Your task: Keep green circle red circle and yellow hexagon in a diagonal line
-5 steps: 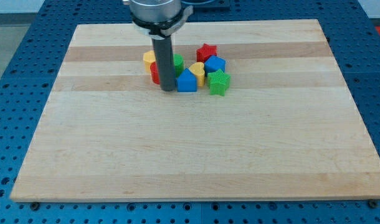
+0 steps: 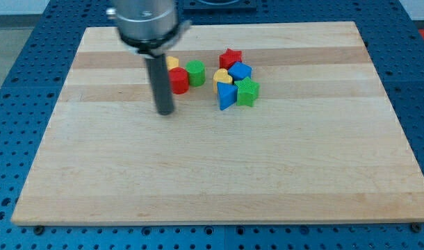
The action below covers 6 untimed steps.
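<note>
one dark rod comes down from the view's top left, and my tip (image 2: 166, 112) rests on the wooden board (image 2: 212, 173) just below and to the left of the red circle (image 2: 178, 80), close to it but apart; it holds nothing and touches no block. the red circle sits directly right of the rod's shaft. the yellow hexagon (image 2: 172, 62) is partly hidden behind the rod, showing just above the red circle and touching it. the green circle (image 2: 195, 73) stands just right of the red circle, up against it, slightly nearer the view's top. these three form a tight little group. a gap of bare board separates them from a second cluster to the view's right: a red star (image 2: 230, 57) at its top, a blue block (image 2: 240, 71) just below and right of it, a yellow block (image 2: 222, 76) of unclear shape on the left, a blue block of wedge-like form (image 2: 226, 96) at the bottom left, and a green star (image 2: 247, 92) at the bottom right. the board lies on a blue perforated table (image 2: 17, 83).
</note>
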Each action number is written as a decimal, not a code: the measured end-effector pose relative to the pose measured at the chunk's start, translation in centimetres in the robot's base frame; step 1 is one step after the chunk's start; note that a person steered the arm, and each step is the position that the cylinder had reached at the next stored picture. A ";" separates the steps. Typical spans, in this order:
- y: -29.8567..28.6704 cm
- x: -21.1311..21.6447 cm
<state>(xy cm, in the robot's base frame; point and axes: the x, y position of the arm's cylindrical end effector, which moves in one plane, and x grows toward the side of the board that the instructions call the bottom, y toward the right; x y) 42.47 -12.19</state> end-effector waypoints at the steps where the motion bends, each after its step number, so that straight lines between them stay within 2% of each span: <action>1: -4.3 -3.9; 2: -6.8 -7.5; 3: -6.2 -11.4; 6: -0.7 -11.0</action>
<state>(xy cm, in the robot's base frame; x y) 31.46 -12.87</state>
